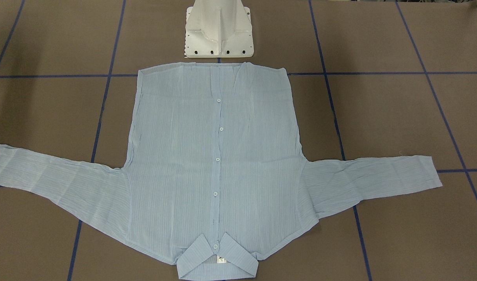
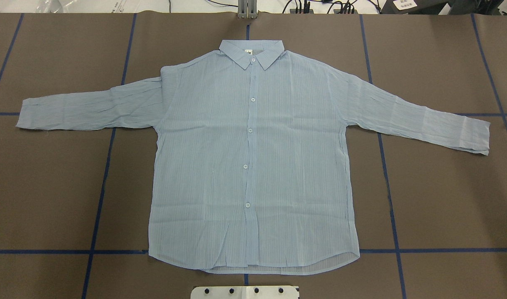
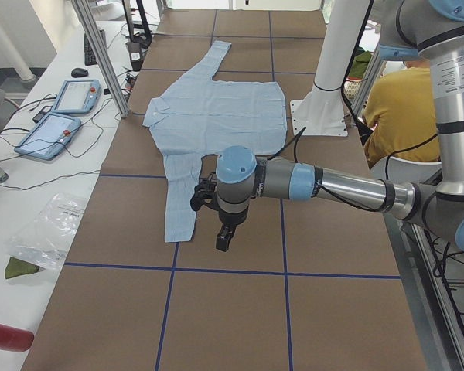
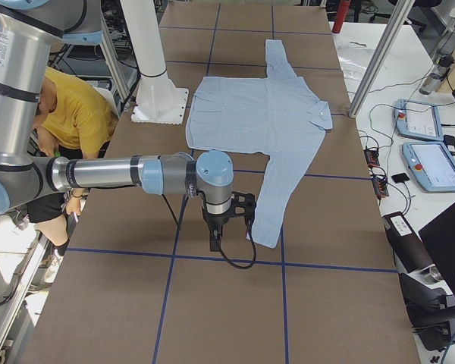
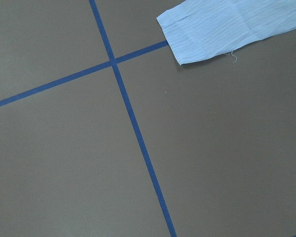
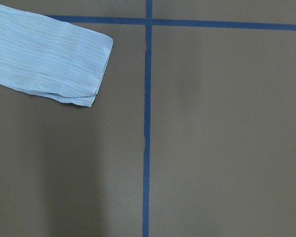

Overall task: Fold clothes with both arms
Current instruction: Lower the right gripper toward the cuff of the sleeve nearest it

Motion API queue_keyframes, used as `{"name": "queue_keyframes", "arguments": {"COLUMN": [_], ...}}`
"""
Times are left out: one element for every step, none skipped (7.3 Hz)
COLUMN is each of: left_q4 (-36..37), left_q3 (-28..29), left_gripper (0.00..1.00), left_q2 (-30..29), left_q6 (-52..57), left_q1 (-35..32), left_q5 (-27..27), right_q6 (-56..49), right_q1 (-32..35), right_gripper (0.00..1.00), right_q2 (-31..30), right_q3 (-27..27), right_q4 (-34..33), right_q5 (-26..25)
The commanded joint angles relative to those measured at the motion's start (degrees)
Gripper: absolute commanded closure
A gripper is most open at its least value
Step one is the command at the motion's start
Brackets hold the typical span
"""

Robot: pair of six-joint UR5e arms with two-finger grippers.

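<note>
Across the middle of the table [image 2: 50, 187] the shirt [image 2: 253, 158] is laid flat, front up and buttoned. Its collar [image 2: 252, 52] is toward the far edge and its hem [image 2: 253, 265] toward the near edge, just short of the base [image 2: 245, 292]. Both sleeves are spread outward toward the table's two ends. No fold is seen anywhere, so the task is judged to be at its first step.

The left gripper [image 3: 225, 239] is held above bare table just past the left cuff [image 5: 197, 34]. The right gripper [image 4: 214, 241] is held likewise just past the right cuff [image 6: 84, 69]. Neither touches the cloth, and nothing is carried. Whether the jaws are spread or pressed together cannot be told, as the grippers show in the side views only.

Next move, as judged: each gripper is to be brought down onto its cuff. Both layers of the thin cloth must be caught, and each sleeve is to be drawn inward over the body. If only one layer is pinched, a dragged or rumpled sleeve is likely.
</note>
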Motion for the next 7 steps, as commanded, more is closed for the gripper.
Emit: {"name": "queue_keyframes", "arguments": {"left_q4": [0.0,-1.8,-9.5,-14.7,-15.5,-15.0,-15.3], "left_q3": [-0.8,-0.9,-0.7,0.3,1.9,2.3,2.1], "left_gripper": [0.0,0.0,0.0,0.0,0.0,0.0,0.0], "left_q2": [0.0,0.0,1.4,3.0,1.2,-2.2,-5.5], "left_q6": [0.0,0.1,5.3,7.7,6.9,0.9,-5.9], "left_q1": [0.0,0.0,0.0,0.0,0.1,0.1,-0.4], "left_q5": [0.0,0.0,2.9,3.3,2.9,3.0,3.7], "right_q6": [0.0,0.0,0.0,0.1,0.1,0.2,0.9], "right_q1": [0.0,0.0,0.0,0.0,0.0,0.0,0.0], "right_gripper": [0.0,0.0,0.0,0.0,0.0,0.0,0.0], "right_q2": [0.0,0.1,0.2,1.2,1.6,1.9,4.8], "right_q3": [0.1,0.0,0.3,0.3,0.2,0.3,0.3], "right_q4": [0.0,0.0,0.0,0.0,0.0,0.1,0.1], "right_q5": [0.1,-0.1,0.1,0.2,0.3,0.3,0.3]}}
